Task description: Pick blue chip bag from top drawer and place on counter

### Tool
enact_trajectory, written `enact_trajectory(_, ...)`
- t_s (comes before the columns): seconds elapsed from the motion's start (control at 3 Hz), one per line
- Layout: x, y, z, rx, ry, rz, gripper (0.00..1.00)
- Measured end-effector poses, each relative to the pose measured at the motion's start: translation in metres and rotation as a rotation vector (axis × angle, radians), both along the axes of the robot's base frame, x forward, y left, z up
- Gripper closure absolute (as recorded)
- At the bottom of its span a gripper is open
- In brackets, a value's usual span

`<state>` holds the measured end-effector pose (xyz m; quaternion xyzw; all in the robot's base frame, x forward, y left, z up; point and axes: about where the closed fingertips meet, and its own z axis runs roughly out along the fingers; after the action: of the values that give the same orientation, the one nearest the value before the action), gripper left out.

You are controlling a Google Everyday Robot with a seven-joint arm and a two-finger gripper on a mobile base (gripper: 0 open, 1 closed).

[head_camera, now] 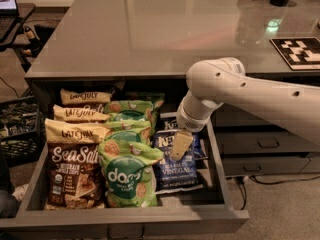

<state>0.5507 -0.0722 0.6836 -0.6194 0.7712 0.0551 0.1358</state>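
1. The blue chip bag (175,171) is seen lying flat in the right part of the open top drawer (150,220). It is dark navy and crinkly, with white "VINEGAR" lettering across its lower half.
2. Its upper portion is partly covered by the gripper (181,145), which is lowered into the drawer directly over the bag. The gripper is apart; whether contact is made cannot be told.
3. Green bags (127,176) are packed just beside the blue chip bag, with a brown "Sea Salt" bag (72,171) beyond them.
4. The glossy grey counter (150,29) is seen above the drawer.
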Motion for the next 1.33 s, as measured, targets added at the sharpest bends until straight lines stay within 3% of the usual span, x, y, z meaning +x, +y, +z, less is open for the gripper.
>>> enact_trajectory(0.67, -0.006, -0.003, -0.014, -0.006, 0.05, 0.006, 0.17)
enact_trajectory(1.33, 0.003, 0.005, -0.028, 0.0, 0.08, 0.033, 0.13)
